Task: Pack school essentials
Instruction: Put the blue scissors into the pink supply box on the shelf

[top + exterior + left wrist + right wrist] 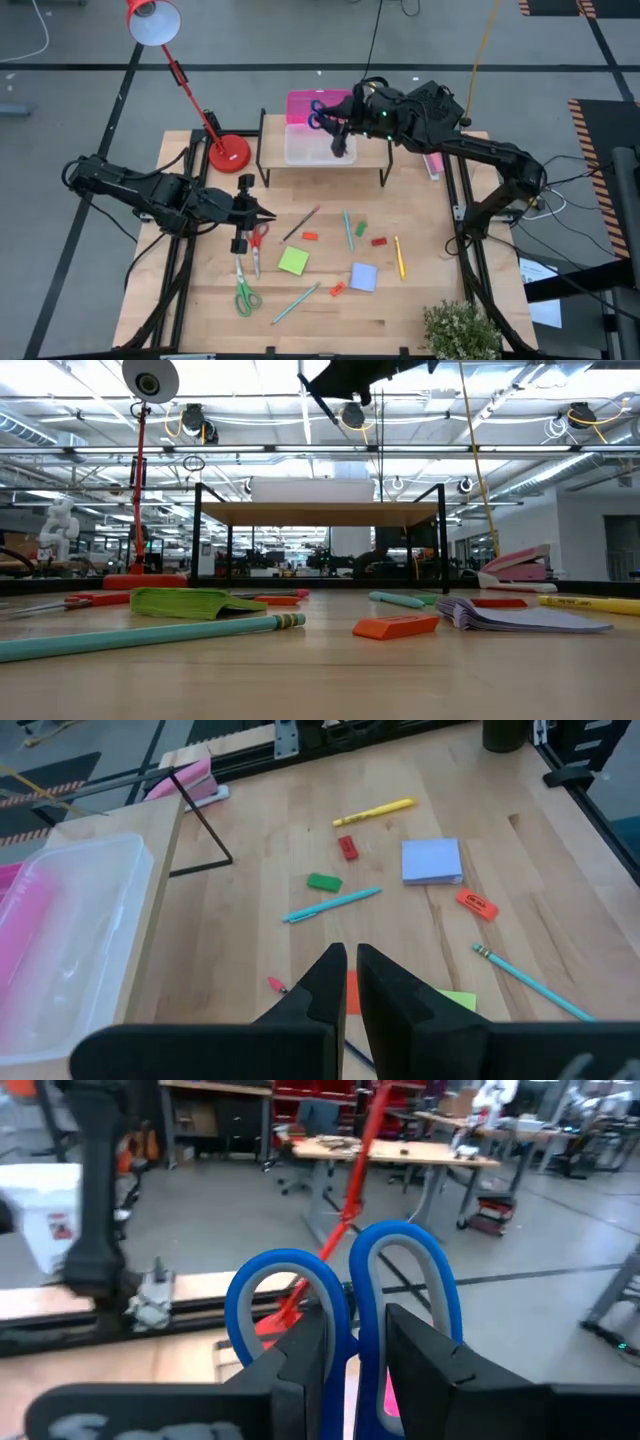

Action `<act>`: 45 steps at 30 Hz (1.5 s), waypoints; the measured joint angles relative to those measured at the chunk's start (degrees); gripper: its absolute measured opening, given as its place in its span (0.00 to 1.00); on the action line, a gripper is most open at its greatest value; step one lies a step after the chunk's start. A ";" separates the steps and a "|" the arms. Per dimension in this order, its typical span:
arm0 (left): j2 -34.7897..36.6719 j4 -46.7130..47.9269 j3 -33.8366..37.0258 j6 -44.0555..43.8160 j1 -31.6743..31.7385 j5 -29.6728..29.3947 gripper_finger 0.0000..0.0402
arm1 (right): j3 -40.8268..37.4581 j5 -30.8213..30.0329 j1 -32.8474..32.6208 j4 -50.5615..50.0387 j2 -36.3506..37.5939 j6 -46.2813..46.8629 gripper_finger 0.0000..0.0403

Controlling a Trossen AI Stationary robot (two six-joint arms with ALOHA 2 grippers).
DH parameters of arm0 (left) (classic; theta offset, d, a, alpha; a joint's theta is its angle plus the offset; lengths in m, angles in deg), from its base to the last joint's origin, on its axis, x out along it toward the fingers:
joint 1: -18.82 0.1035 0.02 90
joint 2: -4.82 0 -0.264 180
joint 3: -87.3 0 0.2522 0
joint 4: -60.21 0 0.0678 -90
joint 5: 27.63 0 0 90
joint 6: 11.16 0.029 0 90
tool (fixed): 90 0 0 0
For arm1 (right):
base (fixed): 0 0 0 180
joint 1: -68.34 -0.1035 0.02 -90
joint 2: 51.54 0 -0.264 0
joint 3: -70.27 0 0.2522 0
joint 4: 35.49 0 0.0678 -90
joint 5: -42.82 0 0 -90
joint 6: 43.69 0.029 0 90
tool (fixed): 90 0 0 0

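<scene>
Right gripper [338, 128] is clamped on the blue-handled scissors [320, 110], hanging them over the clear box [315, 145] on the little raised shelf [375, 155], upper middle of the high view. Looks like the drop-off step, so next it just needs to lower a bit and let go inside the box. Left gripper [262, 214] sits pinched shut with nothing in it, left of centre over the surface [420, 300], right by the red-handled scissors [257, 240], probably the next pick.
</scene>
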 joint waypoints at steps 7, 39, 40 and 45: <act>0.00 -0.04 -0.01 0.27 0.07 0.00 0.08 | 5.38 2.82 3.48 -4.15 -6.07 0.11 0.20; 0.00 -0.02 -0.02 0.32 0.09 0.00 0.08 | 7.25 2.45 4.87 -13.90 -12.78 -3.25 0.24; 0.00 -0.02 -0.02 0.32 0.09 0.00 0.08 | 7.25 2.45 4.87 -13.90 -12.78 -3.45 0.25; 0.00 -0.04 -0.02 0.32 0.09 0.00 0.08 | 7.25 2.32 4.47 -13.90 -12.78 -5.09 0.26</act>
